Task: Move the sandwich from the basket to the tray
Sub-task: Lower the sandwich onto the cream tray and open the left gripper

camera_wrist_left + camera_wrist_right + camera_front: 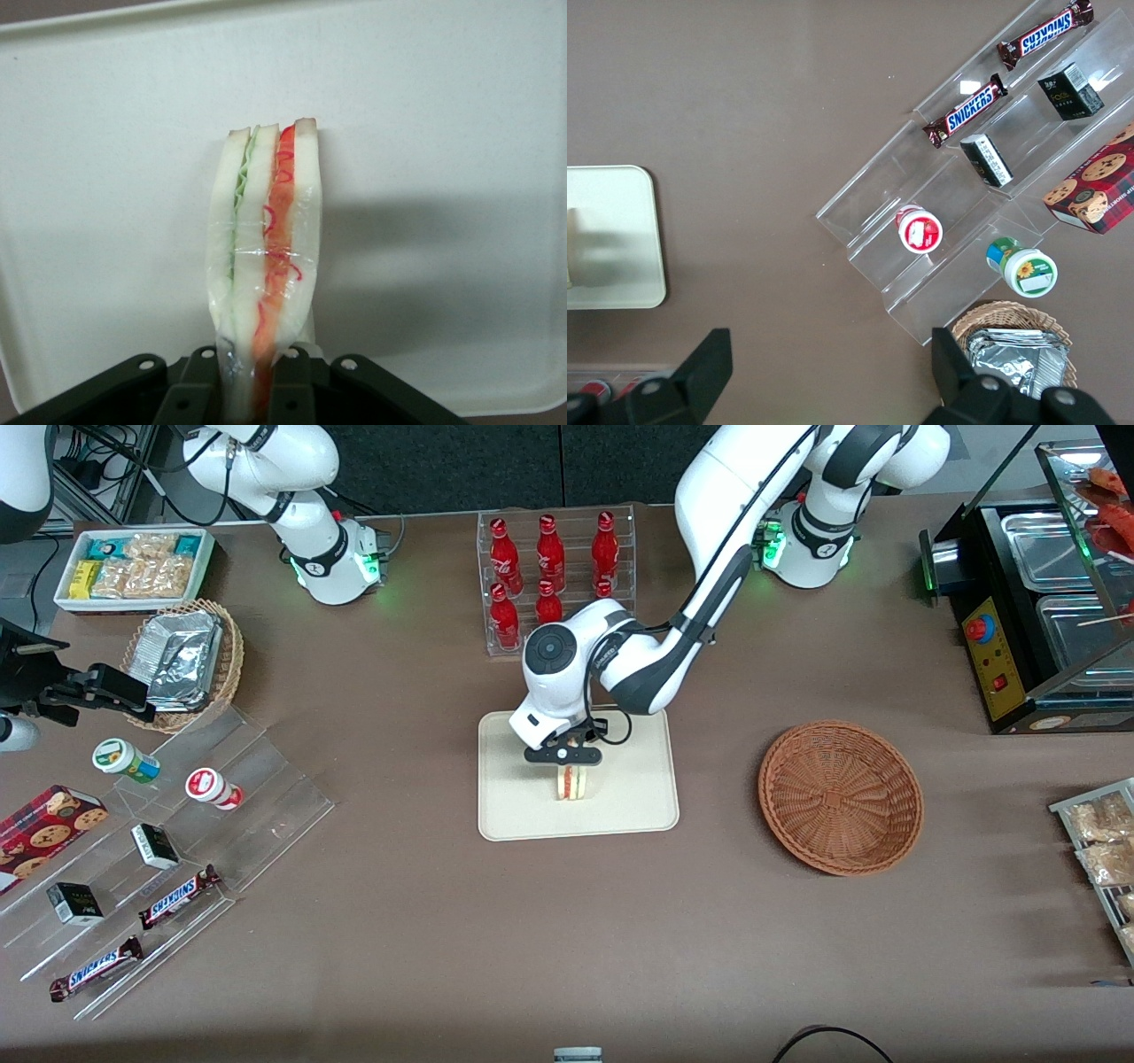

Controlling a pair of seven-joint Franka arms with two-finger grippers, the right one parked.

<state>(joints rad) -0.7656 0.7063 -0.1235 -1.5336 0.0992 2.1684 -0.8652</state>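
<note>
Progress: the small triangular wedge of white bread with red and green filling, the sandwich (pixel 572 782), is already out of the round reddish-brown woven wicker basket (pixel 840 796) and is standing over the flat cream rectangular plastic tray (pixel 629 797).
Carried thing: the sandwich is sitting upright on its edge, wrapped in clear film, roughly over the middle of the tray; whether its lower edge is touching the tray is not something I can tell.
Claw: the left arm's black two-finger gripper (pixel 252 390) is pinching the wrapped sandwich at its upper end, directly above the tray.
Left to do: judging from this, only the release and the lift away are remaining.
Basket: it is lying empty, well apart from the tray, toward the working arm's end.
Surface: a matte brown tabletop (pixel 532 930) is carrying everything.
Room: a clear rack of red bottles (pixel 554 576) is standing farther from the front camera than the tray; clear stepped shelves with chocolate bars (pixel 177 896) are lying toward the parked arm's end.
</note>
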